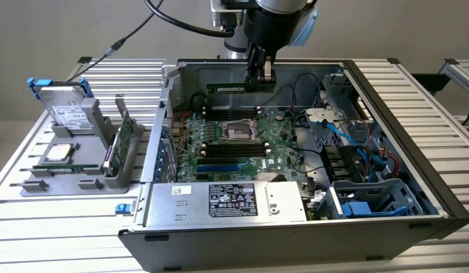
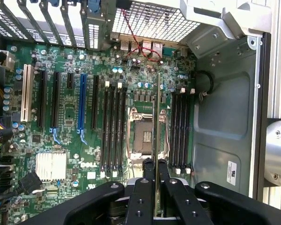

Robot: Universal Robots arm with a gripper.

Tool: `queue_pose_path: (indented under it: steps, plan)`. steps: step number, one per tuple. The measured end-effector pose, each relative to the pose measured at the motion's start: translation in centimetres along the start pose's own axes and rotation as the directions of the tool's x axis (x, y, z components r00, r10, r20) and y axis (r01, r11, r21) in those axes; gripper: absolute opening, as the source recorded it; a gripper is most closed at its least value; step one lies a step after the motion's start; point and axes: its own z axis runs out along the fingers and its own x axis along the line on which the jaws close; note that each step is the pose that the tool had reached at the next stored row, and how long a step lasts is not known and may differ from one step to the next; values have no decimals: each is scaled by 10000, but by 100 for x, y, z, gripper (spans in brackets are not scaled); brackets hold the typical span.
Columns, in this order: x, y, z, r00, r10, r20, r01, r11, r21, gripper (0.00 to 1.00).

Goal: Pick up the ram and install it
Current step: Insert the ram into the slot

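The ram (image 1: 227, 87) lifted; not yet seated
The gripper (image 1: 261, 84) grasped the ram tightly above the motherboard (image 1: 284, 154); the memory slots (image 1: 234, 149) on the motherboard looked empty.

Free room above the silver square processor socket (image 1: 236, 129), where only the thin green ram stick (image 1: 227, 87) hangs; blue cables (image 1: 334, 132) crowd the exterior view's right of it

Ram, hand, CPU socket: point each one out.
ram (image 1: 227, 87), exterior view, its green face.
hand (image 2: 155, 165), wrist view, midway between its fingertips.
CPU socket (image 2: 141, 127), wrist view, middle of the socket.
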Motion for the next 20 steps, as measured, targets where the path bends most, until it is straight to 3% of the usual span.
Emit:
queue_pose_path:
  steps: [3, 15, 20]
  plan:
    - [2, 2, 11, 10000, -2, -1, 2, 10000, 14, 14]
    - [44, 96, 232, 10000, -3, -11, 3, 10000, 20, 14]
    - [62, 117, 310, 9999, 160, -39, -159, 9998, 109, 14]
